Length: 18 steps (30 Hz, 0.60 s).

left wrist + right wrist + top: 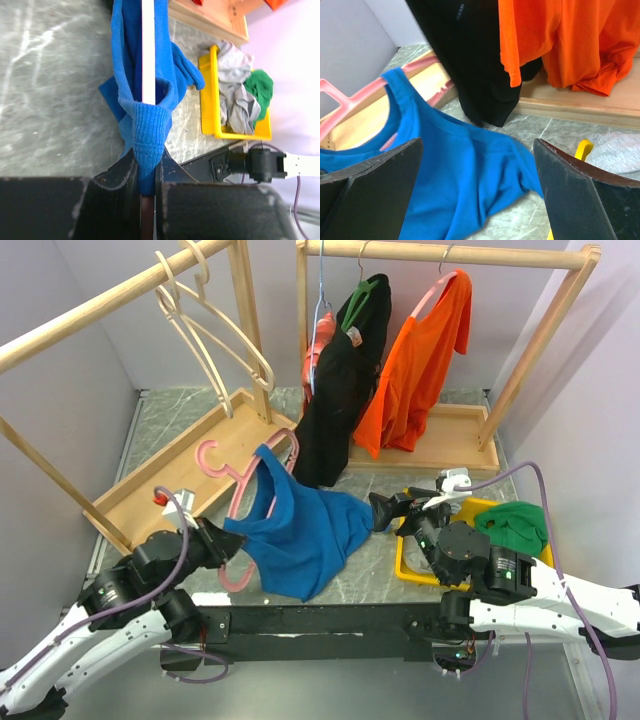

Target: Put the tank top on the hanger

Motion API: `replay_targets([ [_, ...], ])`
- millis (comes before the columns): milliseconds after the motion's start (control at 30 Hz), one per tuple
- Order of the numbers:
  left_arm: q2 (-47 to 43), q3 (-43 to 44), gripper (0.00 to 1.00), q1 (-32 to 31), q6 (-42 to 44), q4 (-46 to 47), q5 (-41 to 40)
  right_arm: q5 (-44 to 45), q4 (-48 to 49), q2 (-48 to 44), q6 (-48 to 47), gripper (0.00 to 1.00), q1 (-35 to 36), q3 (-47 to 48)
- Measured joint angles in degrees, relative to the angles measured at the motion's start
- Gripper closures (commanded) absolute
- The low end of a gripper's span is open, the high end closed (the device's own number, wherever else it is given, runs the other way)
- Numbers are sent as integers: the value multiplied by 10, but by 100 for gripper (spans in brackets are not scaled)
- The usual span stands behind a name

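The tank top [300, 530] is held up left of centre over the grey marbled table [160, 430], bunched along the hanger [225, 465], which is running through it. One strap is looping over the hanger's far arm, just beside the hem of a black garment [335, 390]. The pink hook is pointing far-left over the wooden base of the left rack [190, 465]. My left gripper [145, 170] is pinching a ribbed blue edge of the tank top, jaws nearly together on the fabric. The pink bar is running straight into that pinch, though I cannot tell if it is gripped too. My right gripper [476, 147] is hovering just right of the blue cloth, fingers spread wide and holding nothing. To its right a yellow bin [405, 565] is holding a grey garment [235, 100] and a green garment [515, 525]. On the far rack [440, 252] an orange garment [420, 360] is hanging beside the black one, and cream hangers [215, 350] are dangling from the left rail.
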Motion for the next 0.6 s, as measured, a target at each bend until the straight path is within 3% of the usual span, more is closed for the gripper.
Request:
replay_targets([
  [333, 3, 113, 99, 0, -32, -132, -83, 2, -1, 33, -2, 1, 0, 0],
  [600, 122, 318, 99, 0, -17, -243, -197, 2, -1, 43, -13, 1, 0, 12],
])
